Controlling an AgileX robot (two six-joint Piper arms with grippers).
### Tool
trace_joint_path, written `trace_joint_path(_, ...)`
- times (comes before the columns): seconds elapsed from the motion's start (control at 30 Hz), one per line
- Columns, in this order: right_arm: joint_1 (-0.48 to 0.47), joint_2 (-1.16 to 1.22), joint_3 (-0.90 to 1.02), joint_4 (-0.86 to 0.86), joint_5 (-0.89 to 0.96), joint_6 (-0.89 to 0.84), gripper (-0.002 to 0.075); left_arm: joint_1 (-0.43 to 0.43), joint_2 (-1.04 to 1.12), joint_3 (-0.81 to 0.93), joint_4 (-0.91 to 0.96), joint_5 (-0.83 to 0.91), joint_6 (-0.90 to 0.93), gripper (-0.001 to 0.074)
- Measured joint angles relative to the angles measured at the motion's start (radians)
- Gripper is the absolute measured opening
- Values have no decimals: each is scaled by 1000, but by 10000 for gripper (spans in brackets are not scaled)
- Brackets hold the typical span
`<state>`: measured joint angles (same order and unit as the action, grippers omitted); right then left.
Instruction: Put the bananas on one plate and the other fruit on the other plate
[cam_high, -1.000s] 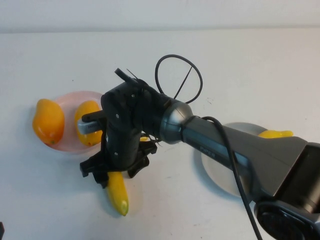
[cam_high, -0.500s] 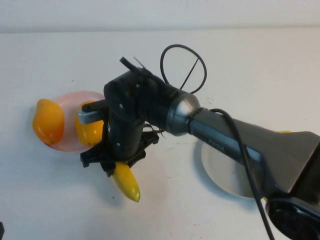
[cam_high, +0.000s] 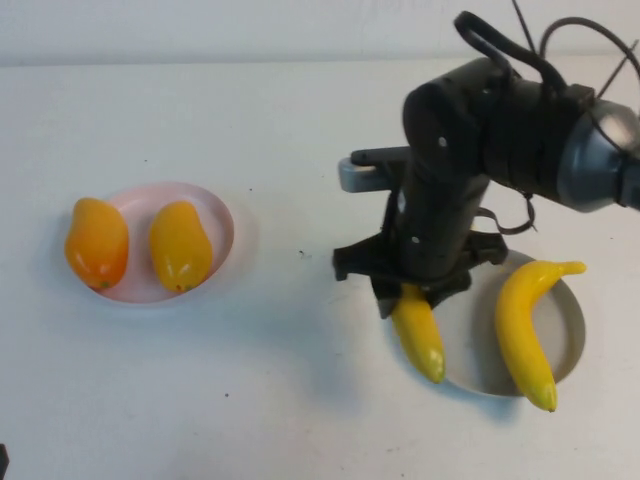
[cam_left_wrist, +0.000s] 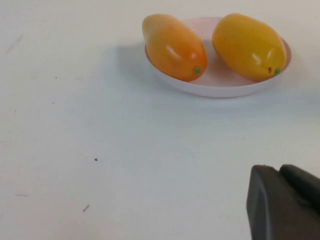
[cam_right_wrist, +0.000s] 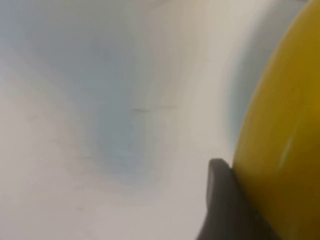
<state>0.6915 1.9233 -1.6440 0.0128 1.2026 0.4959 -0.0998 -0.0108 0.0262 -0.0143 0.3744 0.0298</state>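
My right gripper (cam_high: 408, 296) is shut on a banana (cam_high: 420, 338), which hangs tip-down over the left rim of the grey plate (cam_high: 470, 335). In the right wrist view the yellow banana (cam_right_wrist: 285, 140) presses against one dark finger (cam_right_wrist: 220, 200). A second banana (cam_high: 525, 325) lies on the right side of that plate. Two orange-yellow oval fruits (cam_high: 97, 242) (cam_high: 180, 245) rest on the pink plate (cam_high: 215, 215) at the left. The left wrist view shows both fruits (cam_left_wrist: 172, 46) (cam_left_wrist: 249, 45) on the pink plate (cam_left_wrist: 215, 87), with my left gripper (cam_left_wrist: 279, 170) shut, empty, and well short of it.
The white table (cam_high: 300, 370) lies bare between the two plates. A cable loop (cam_high: 500, 45) rises from the right arm near the back wall.
The right arm has carried the banana from beside the pink plate across to the grey plate on the right. The left gripper has not moved.
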Motion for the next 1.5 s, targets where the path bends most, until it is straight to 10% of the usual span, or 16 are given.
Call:
trace_joint_path(0.83, -125, -91, 192, -2, -49, 46, 435, 0, 0, 0, 0, 0, 0, 1)
trace_joint_path(1.2, 17, -452, 259, 0, 15, -59, 56, 0, 0, 0, 2, 0, 0, 1)
trace_joint_path(1.5, 21, -774, 478, -1, 36, -269, -12, 0, 0, 0, 3, 0, 0, 1)
